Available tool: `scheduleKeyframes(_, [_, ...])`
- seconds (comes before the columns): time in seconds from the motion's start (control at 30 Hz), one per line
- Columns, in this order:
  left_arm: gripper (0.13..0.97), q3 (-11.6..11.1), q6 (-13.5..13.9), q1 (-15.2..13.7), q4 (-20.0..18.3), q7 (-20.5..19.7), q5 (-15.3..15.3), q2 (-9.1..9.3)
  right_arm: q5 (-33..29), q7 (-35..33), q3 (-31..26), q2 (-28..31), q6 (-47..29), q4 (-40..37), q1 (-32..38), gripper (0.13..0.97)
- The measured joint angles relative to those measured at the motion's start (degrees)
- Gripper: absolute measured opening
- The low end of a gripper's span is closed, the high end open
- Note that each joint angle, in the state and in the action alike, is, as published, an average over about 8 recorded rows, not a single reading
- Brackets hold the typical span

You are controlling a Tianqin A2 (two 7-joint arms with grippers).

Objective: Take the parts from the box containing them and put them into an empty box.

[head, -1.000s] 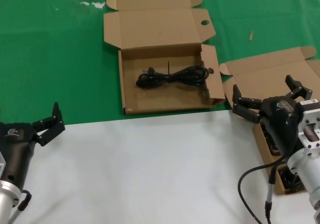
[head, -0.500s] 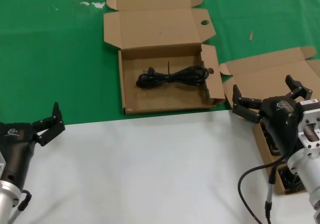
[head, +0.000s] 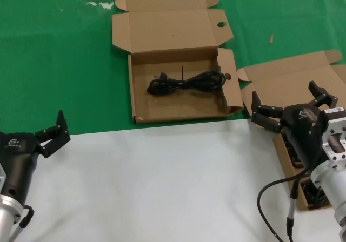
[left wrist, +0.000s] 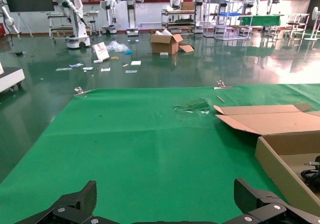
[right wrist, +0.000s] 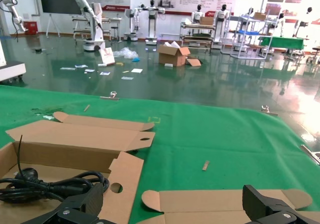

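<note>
Left gripper: idling at 8 o'clock — fingers spread, grasping nothing.
Right gripper: hovering over source box at 3 o'clock — fingers released.
Holed box: holding one cord bundle at 12 o'clock.

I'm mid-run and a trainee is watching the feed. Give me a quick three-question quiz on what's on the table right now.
1. True or false: the brown cardboard box with round holes in its flaps holds one coiled black power cord.
2. Which gripper hangs over the hole-less brown cardboard box? A) left gripper B) right gripper
3. Fill in: both grippers' fingers are ____.

Key: 1 true. 2 B. 3 open; neither holds anything.
</note>
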Motion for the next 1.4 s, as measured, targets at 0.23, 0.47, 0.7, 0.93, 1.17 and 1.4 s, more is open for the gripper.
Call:
scheduleKeyframes(0.23, [0.966, 0.0, 0.0, 0.0, 0.0, 0.0, 0.0, 0.0, 0.0, 0.0, 0.0, 0.0, 0.0, 0.0, 0.0, 0.966])
scheduleKeyframes(0.47, [0.966, 0.0, 0.0, 0.0, 0.0, 0.0, 0.0, 0.0, 0.0, 0.0, 0.0, 0.0, 0.0, 0.0, 0.0, 0.966])
scheduleKeyframes(0.7, [0.966, 0.0, 0.0, 0.0, 0.0, 0.0, 0.0, 0.0, 0.0, 0.0, 0.0, 0.0, 0.0, 0.0, 0.0, 0.966])
scheduleKeyframes(0.93, [0.966, 0.0, 0.0, 0.0, 0.0, 0.0, 0.0, 0.0, 0.0, 0.0, 0.0, 0.0, 0.0, 0.0, 0.0, 0.966])
scheduleKeyframes(1.17, [0.966, 0.0, 0.0, 0.0, 0.0, 0.0, 0.0, 0.0, 0.0, 0.0, 0.0, 0.0, 0.0, 0.0, 0.0, 0.966])
scheduleKeyframes(1.4, [0.966, 0.0, 0.0, 0.0, 0.0, 0.0, 0.0, 0.0, 0.0, 0.0, 0.0, 0.0, 0.0, 0.0, 0.0, 0.966])
